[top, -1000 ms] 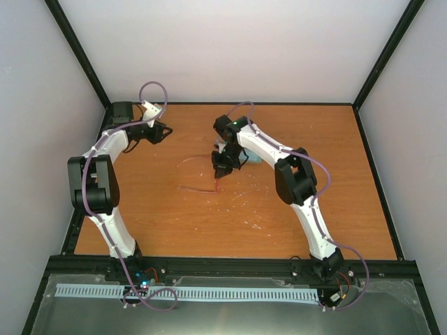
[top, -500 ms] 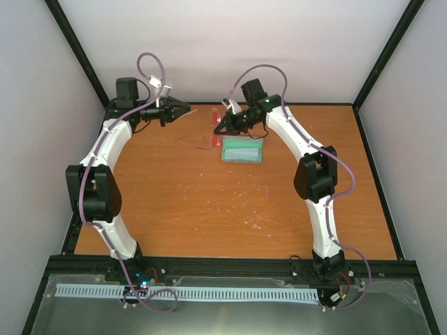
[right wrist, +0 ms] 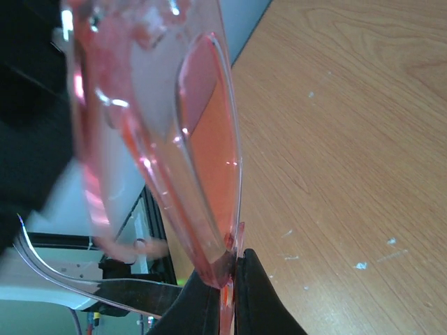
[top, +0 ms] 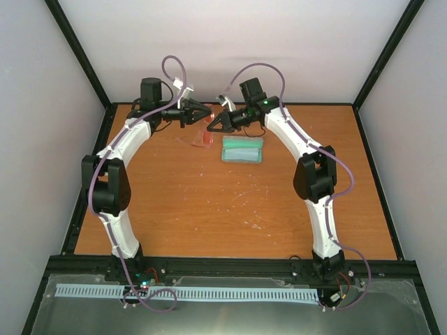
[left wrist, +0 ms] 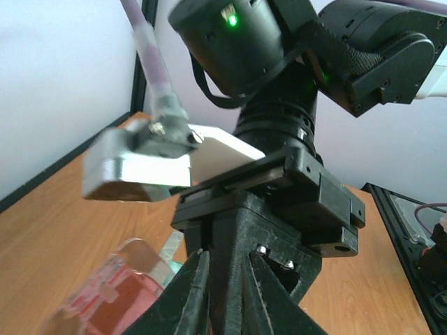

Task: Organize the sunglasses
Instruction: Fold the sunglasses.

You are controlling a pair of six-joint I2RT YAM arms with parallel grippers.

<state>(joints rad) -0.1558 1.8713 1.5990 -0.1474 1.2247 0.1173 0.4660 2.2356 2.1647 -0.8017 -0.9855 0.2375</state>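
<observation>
At upper centre, the right gripper (top: 211, 127) clamps the thin translucent red-pink sunglasses (top: 202, 137) aloft by the frame, likely offering them to the facing left gripper (top: 200, 112), whose fingers are part open.

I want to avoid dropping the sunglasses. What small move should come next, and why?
Probably ease the left gripper toward the hanging end of the sunglasses and steady it. The right gripper is shut on only one edge of the frame, held in the air, and the open case lies nearby.
</observation>
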